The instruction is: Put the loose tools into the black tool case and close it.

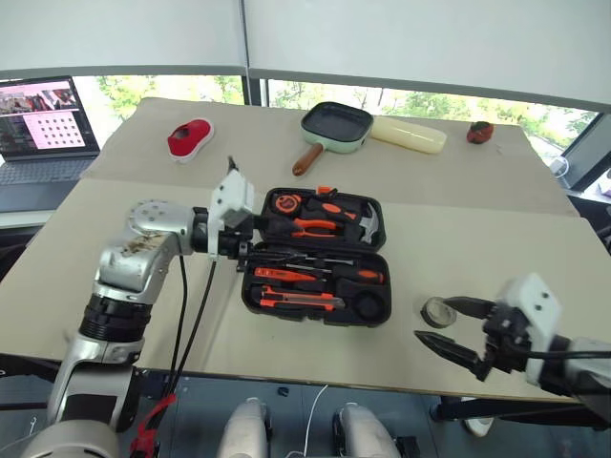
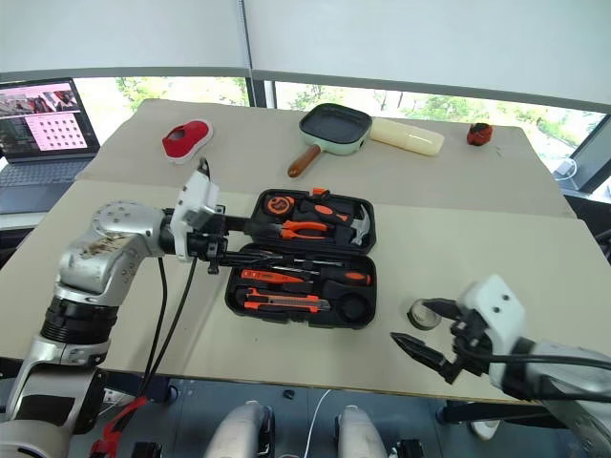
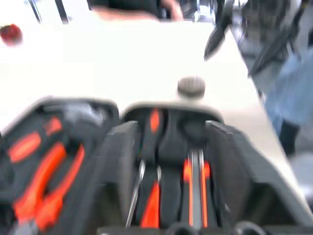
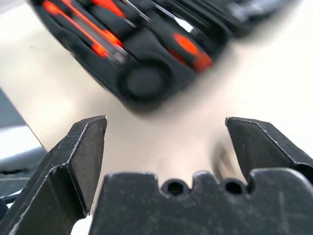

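Right hand [image 1: 456,330] — beige table [image 1: 477,229]

Tape roll [image 1: 438,311] on table [image 1: 477,229], right of open tool case [image 1: 318,256]

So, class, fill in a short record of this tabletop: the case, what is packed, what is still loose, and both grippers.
case: black tool case, open flat on the table
packed: screwdrivers and utility knife lie in the near half
loose: roll of tape on the table, to the case's right
left gripper: at the case's left edge, open, holding nothing
right gripper: open, beside the tape, holding nothing
far side: green pan
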Robot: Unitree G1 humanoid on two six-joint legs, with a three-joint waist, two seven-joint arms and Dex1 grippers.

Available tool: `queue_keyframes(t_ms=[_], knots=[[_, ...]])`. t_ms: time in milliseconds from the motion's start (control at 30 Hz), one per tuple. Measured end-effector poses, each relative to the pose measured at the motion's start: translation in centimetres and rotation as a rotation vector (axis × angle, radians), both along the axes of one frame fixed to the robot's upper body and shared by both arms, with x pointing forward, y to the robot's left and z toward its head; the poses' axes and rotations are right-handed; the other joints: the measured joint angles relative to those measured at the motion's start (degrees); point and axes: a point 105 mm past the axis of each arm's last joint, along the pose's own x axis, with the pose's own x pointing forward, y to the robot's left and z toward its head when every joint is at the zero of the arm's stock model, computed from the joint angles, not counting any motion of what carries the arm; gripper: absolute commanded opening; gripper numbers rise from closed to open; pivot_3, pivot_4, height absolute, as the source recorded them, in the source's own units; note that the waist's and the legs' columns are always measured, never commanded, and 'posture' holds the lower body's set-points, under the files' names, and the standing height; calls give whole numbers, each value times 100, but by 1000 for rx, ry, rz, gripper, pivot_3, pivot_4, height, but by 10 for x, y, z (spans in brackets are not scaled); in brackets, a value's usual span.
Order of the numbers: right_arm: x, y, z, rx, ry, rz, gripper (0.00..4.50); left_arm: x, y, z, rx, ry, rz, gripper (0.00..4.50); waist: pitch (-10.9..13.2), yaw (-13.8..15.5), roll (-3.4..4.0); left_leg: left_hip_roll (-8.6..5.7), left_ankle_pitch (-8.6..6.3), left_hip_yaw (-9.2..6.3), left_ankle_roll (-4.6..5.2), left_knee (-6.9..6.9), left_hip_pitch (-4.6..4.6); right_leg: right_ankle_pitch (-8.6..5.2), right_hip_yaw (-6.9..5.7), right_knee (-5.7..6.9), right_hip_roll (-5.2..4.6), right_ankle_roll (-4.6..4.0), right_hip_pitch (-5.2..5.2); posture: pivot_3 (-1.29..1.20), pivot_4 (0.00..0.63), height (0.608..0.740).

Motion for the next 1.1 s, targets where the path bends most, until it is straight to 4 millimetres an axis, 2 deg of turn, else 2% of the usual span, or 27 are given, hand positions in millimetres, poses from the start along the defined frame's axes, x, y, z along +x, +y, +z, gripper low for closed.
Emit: queue_keyframes(t_ms=[33,67,200,333,500,733,867,967,1100], knots=[[-5,-6,-2,-11,12,-28,4500,-3,-1,1,-5,6,-4,4247,0,-1,0,0,0,0,0,0,0,0,0,0,0,0,-1,0,150,740],[-10,-12,-4,-24,25,-57,4500,-5,-2,1,-13,11,-12,4380,0,-5,0,0,0,1,0,1,1,-1,1,0,0,1,0,0,150,740],[-22,-31,-3,-44,30,-158,4500,-13,0,-6,3,36,-37,4380,0,-36,0,0,1,4,-2,1,8,-6,6,-1,1,8,2,0,150,740],[-20,-22,1,-68,23,-92,4500,-26,-2,-13,28,82,-130,4380,0,-56,0,2,1,5,-3,1,11,-6,9,-3,2,6,3,0,150,740],[17,-5,0,-67,-37,-12,4500,-39,-2,-32,156,91,-235,4380,1,-119,-2,-1,1,11,-2,-2,15,2,19,-9,3,-11,2,0,150,740],[52,4,-39,-115,36,14,4500,-37,-9,-39,191,62,-275,4380,3,-68,-1,-5,1,12,-2,-2,-1,4,19,-17,2,-6,-5,0,150,740],[63,2,-50,-152,53,-6,4500,-36,-15,-37,193,41,-284,4380,3,-57,-1,-5,2,12,-2,0,-2,4,19,-16,3,-5,-6,0,150,740],[66,2,-56,-159,70,-7,3802,-34,-16,-34,195,26,-277,4500,3,-56,-1,-5,1,11,-2,-1,-1,4,19,-15,4,-5,-6,0,150,740],[70,8,-57,-149,59,20,2451,-30,-15,-37,196,37,-259,4500,3,-70,-1,-3,2,11,-2,1,0,5,19,-13,6,-4,-4,0,150,740]])
